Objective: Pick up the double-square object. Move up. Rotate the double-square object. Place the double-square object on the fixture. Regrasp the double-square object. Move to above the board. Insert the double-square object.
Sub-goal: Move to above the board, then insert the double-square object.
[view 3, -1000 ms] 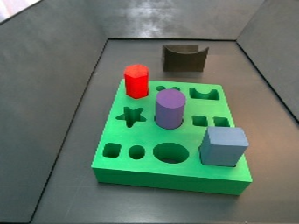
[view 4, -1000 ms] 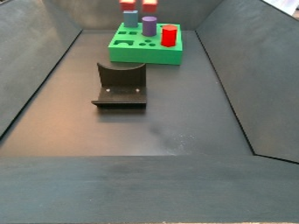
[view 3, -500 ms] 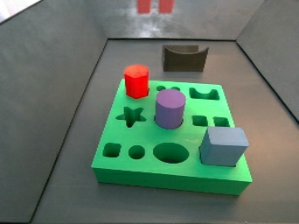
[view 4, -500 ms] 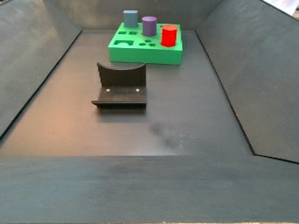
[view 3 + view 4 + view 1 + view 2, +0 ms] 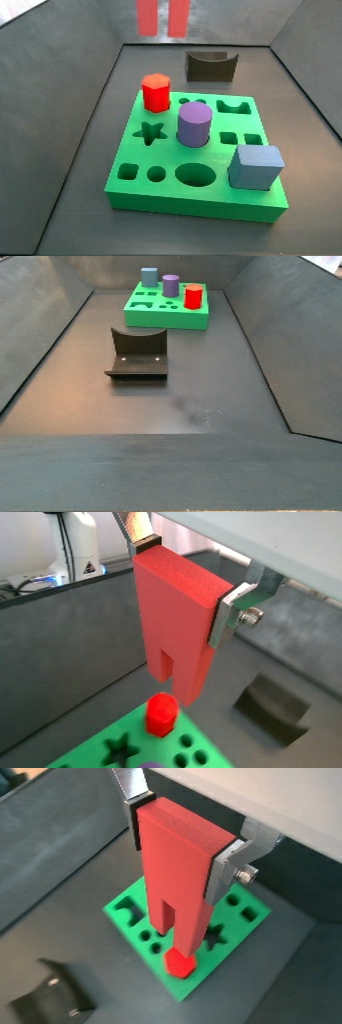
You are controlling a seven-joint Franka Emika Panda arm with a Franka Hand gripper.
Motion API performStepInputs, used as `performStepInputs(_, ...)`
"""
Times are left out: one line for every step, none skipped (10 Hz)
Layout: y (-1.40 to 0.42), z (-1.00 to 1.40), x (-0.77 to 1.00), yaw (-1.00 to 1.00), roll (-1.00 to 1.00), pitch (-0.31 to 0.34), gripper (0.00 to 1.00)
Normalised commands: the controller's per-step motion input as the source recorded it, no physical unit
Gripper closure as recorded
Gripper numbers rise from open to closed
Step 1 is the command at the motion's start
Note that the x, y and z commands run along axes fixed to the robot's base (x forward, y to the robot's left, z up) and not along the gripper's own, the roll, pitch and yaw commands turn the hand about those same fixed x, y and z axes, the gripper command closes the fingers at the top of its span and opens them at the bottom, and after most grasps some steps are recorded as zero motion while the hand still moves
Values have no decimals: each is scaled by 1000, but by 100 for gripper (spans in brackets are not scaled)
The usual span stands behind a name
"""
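The double-square object [image 5: 178, 868] is clamped between the gripper [image 5: 187, 850] fingers, held high above the board [image 5: 147, 938] near the red hexagonal prism [image 5: 182, 961], so regrasping looks done and only insertion is left.

The double-square object [image 5: 163, 17], clamped in the tool [image 5: 187, 582], has moved further into view.
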Motion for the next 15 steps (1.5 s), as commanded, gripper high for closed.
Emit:
performStepInputs(-2, 10, -73, -114, -821, 59, 100)
performStepInputs(14, 2, -43, -39, -445, 13, 100)
performStepInputs(9, -1, -32, -13, -264, -7, 100)
performStepInputs(-29, 0, 111, 0, 0, -3, 100)
performStepInputs(-91, 0, 831, 0, 0, -26, 100)
performStepInputs(-100, 0, 1000, -31, -1, -23, 100)
performStepInputs(-40, -34, 1000, 0, -3, -4, 100)
performStepInputs(-9, -43, 1000, 0, -11, 0, 100)
performStepInputs(0, -69, 1000, -6, -14, -3, 100)
performStepInputs(0, -94, 1000, -49, -9, -9, 100)
performStepInputs(0, -134, 1000, -57, -4, -21, 100)
performStepInputs(0, -231, 1000, -74, 0, -37, 100)
performStepInputs(0, -349, 1000, -197, 14, -36, 100)
performStepInputs(0, -331, 957, -271, 9, -39, 100)
performStepInputs(0, -311, 1000, -197, 0, -33, 100)
